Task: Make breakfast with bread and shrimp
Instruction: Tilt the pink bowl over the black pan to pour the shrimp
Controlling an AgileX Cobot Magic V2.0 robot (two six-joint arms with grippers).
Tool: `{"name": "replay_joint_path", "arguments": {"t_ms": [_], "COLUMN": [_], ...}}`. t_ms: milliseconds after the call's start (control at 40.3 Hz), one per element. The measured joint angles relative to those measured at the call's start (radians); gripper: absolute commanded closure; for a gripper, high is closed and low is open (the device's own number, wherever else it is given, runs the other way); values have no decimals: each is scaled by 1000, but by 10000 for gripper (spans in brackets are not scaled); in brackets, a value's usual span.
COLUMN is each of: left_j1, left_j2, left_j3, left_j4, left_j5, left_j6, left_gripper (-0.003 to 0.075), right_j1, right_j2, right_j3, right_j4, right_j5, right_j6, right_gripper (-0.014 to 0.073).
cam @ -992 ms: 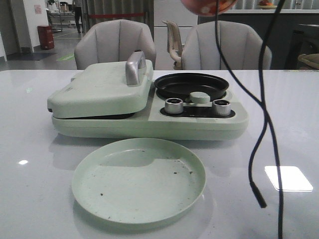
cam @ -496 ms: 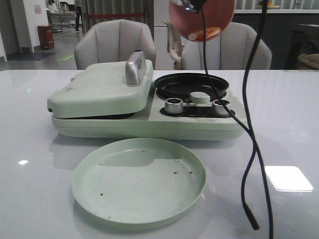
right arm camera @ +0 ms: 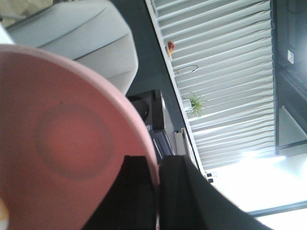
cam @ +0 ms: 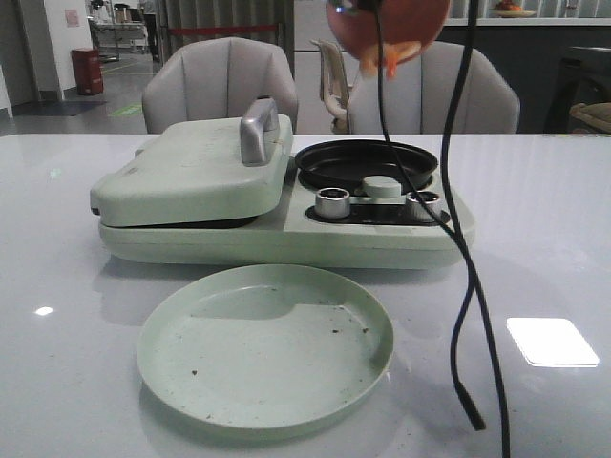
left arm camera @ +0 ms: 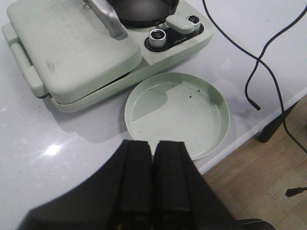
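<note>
Shrimp [cam: 393,55] spill from the tilted pink bowl [cam: 387,27] pinched at its rim by the right gripper [right arm camera: 158,201] above the black pan [cam: 366,162], so more tipping seems needed; left gripper [left arm camera: 153,158] is closed, empty.

Plate before the cooker.
The plate [cam: 264,345] lies before the cooker [cam: 286,196]; the bowl [cam: 387,24] hangs over its pan [cam: 367,163].

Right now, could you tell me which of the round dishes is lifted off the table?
The pink bowl, tipped high above the black pan with shrimp spilling out. The green plate lies flat on the table, and the pan sits in the cooker.
</note>
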Motion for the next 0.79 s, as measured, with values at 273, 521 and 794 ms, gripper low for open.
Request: {"name": "replay_joint_path", "arguments": {"t_ms": [273, 521, 794], "left_j1": [0, 0, 0], "left_j2": [0, 0, 0], "left_j3": [0, 0, 0], "left_j4": [0, 0, 0], "left_j5": [0, 0, 0], "left_j6": [0, 0, 0], "left_gripper": [619, 619, 619], "right_j1": [4, 6, -87], "right_j2": [5, -2, -208], "right_j3": [-19, -21, 47], "right_j4": [14, 46, 582], "right_j5": [24, 96, 135], "right_j6": [-6, -6, -18], "right_gripper": [550, 550, 551]}}
